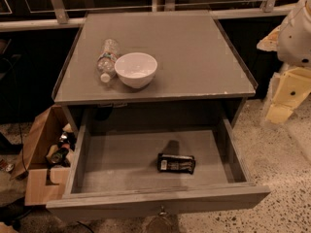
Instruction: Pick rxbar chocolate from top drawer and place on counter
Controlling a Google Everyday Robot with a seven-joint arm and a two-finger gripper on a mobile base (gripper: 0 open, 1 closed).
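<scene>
If lowered carelessly into the top drawer [121,164], risks plenty.

Camera view: rxbar chocolate [176,163] lying flat on the drawer floor, right of centre and toward the front, apart from every wall. Flat and glossy, so likely to skid ahead of a shallow pinch or slip loose on the lift. Could also clip the drawer's right wall, or the front edge of the counter [194,47] above, on the way in or out.

On the counter at front left, a white bowl [136,69] just beside a clear bottle [108,57] on its side, apt to roll if nudged. Safer to set down to the right.

Gripper [284,98] seemingly out at the right edge, beside the cabinet, well apart from the bar and touching nothing of the task. Open or closed: open.
</scene>
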